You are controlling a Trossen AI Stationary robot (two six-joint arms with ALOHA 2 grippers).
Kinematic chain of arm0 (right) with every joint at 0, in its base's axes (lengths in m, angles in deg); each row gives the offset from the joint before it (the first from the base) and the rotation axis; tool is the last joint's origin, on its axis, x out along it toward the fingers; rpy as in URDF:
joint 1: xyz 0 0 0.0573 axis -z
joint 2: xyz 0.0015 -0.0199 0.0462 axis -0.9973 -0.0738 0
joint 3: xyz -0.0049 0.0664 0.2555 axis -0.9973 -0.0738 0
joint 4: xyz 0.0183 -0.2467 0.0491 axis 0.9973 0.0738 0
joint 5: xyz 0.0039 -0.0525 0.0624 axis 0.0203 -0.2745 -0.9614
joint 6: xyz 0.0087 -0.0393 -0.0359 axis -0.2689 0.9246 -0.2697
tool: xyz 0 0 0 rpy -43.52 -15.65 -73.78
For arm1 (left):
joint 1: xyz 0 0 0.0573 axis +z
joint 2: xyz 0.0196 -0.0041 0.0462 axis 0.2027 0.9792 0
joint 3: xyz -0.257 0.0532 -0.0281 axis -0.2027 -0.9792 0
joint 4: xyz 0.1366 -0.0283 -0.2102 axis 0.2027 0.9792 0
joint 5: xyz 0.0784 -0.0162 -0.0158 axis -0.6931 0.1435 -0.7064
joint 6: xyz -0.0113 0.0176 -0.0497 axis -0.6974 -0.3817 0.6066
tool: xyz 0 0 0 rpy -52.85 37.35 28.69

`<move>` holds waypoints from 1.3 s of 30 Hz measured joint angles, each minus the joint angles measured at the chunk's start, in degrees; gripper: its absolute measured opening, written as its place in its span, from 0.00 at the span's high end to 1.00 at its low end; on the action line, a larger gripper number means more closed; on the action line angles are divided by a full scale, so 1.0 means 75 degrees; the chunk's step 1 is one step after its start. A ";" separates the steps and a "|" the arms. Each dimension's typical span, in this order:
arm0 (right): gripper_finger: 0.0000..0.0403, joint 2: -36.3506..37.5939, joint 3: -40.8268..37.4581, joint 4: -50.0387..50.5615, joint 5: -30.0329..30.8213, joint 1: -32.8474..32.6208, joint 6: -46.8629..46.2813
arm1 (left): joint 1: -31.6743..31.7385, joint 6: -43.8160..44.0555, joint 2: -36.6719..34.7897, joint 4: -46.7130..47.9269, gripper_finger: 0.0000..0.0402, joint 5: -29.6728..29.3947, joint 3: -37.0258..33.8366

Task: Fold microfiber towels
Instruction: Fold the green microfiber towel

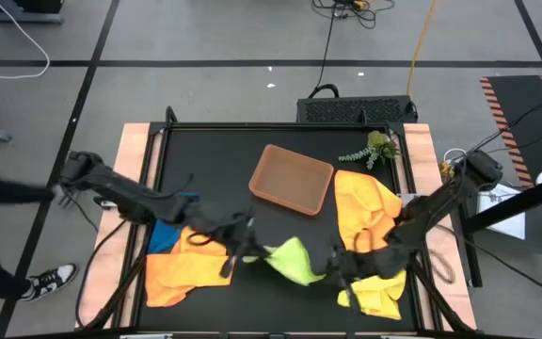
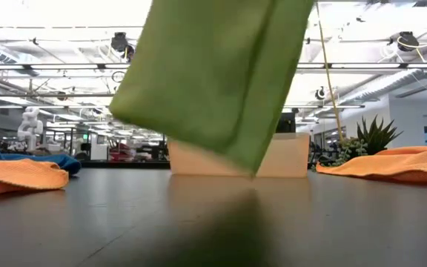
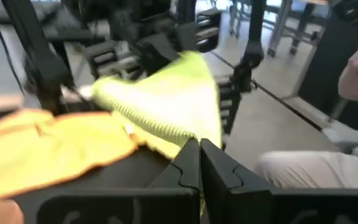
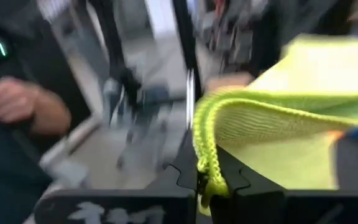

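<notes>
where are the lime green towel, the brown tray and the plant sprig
lime green towel (image 1: 293, 260), high view, middle of the cloth held up between the two arms
brown tray (image 1: 269, 161), high view, its raised rim on the left arm's side
plant sprig (image 1: 376, 148), high view, the leafy head beside the tray

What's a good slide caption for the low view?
Lime green towel hangs lifted off the black table, hiding part of the tray, with orange towels lying at both sides.

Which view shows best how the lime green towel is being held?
The high view: the lime green towel hangs between the left gripper and right gripper. Each wrist view shows only one pinched edge; the low view shows it hanging above the table, grippers unseen.
</notes>
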 joint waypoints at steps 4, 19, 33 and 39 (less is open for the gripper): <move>0.98 0.0088 0.0000 -0.1194 0.0079 -0.0339 0.0867 | -0.1027 0.0052 -0.0361 -0.0036 1.00 -0.1115 0.0000; 0.98 -0.0442 0.0000 -0.0412 0.0158 0.0142 -0.1785 | -0.1381 0.2537 0.0681 0.0412 1.00 -0.2378 -0.0088; 0.98 -0.1336 -0.0003 0.4403 0.0230 0.1510 -0.5681 | 0.1338 0.3223 0.3415 -0.0376 0.98 -0.0175 -0.0239; 0.98 -0.1333 -0.0003 0.5850 0.0178 0.1651 -0.6379 | 0.1910 0.2713 0.3656 -0.0150 0.97 0.0006 -0.0230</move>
